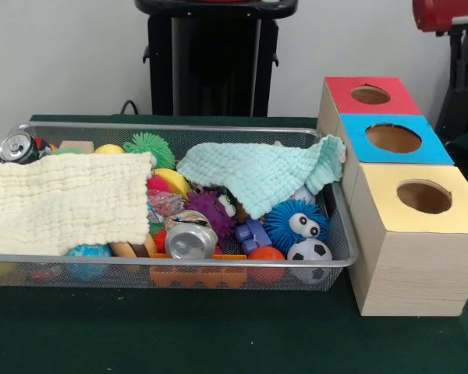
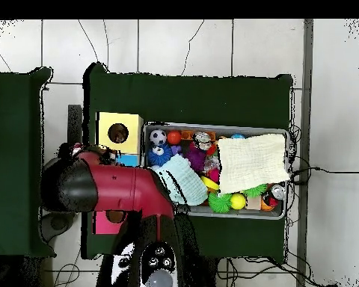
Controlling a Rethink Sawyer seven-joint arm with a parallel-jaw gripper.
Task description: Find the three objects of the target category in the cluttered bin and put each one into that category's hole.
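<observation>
Front view is showing the bin sitting on the counter, two cloths hiding toys, probably to force searching; boxes are standing at three o'clock. The arm is hovering; the claw's state cannot be told.

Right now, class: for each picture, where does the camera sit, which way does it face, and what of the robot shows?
Front view: low, across the table, facing the wire bin and the three boxes; the black pedestal and part of the red arm with its claw show.
Overhead view: above, looking straight down; the red arm crosses the boxes.
Shared: bin, yellow cloth, teal cloth.
</observation>
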